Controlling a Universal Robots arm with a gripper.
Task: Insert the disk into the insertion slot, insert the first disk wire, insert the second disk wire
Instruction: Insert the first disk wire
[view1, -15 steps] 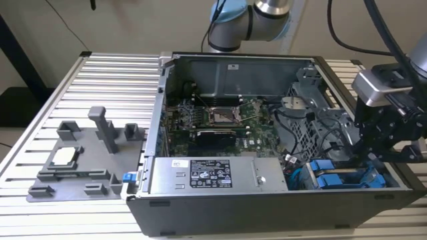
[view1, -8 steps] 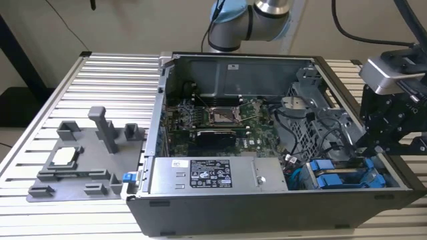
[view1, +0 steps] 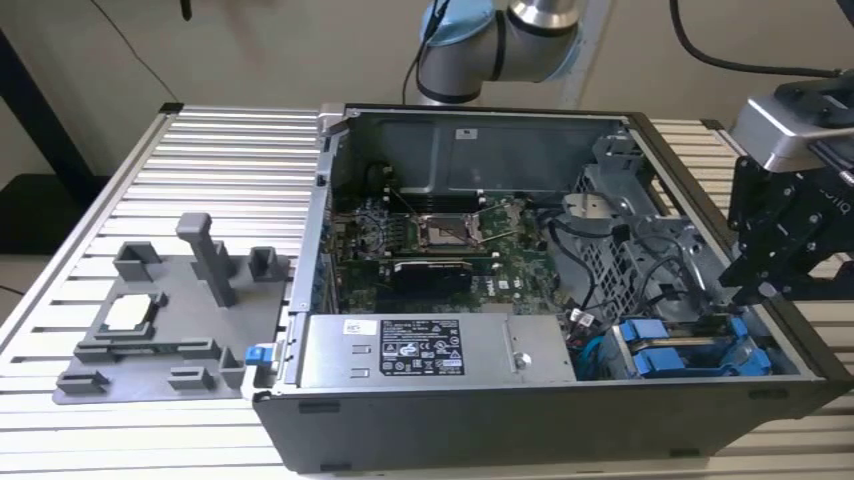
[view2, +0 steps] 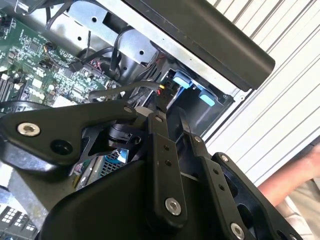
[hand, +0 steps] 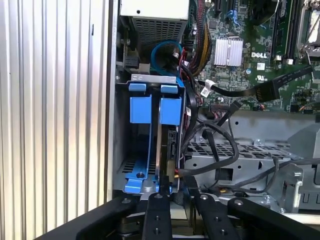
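The disk (hand: 168, 145) stands edge-on inside the insertion slot (hand: 150, 79), a grey metal cage with bright blue brackets (hand: 171, 111). In the exterior view the same blue-fitted cage (view1: 681, 352) sits at the case's front corner, on the exterior view's right. My gripper (view1: 750, 295) hangs just above that corner. In both wrist views its black fingers (hand: 158, 200) reach down at the disk's near end. A small black wire connector (view2: 165, 98) with red and yellow leads sits between the fingertips, and my gripper (view2: 169, 109) (hand: 175, 186) is part open around it, close against the disk's end.
The open computer case holds a labelled power-supply box (view1: 400, 350) and a green motherboard (view1: 441, 240). Loose black cables (hand: 215, 145) loop over a perforated metal panel (hand: 235, 150) beside the cage. A grey fixture plate (view1: 160, 320) lies on the slatted table. A person's arm (view2: 295, 175) is nearby.
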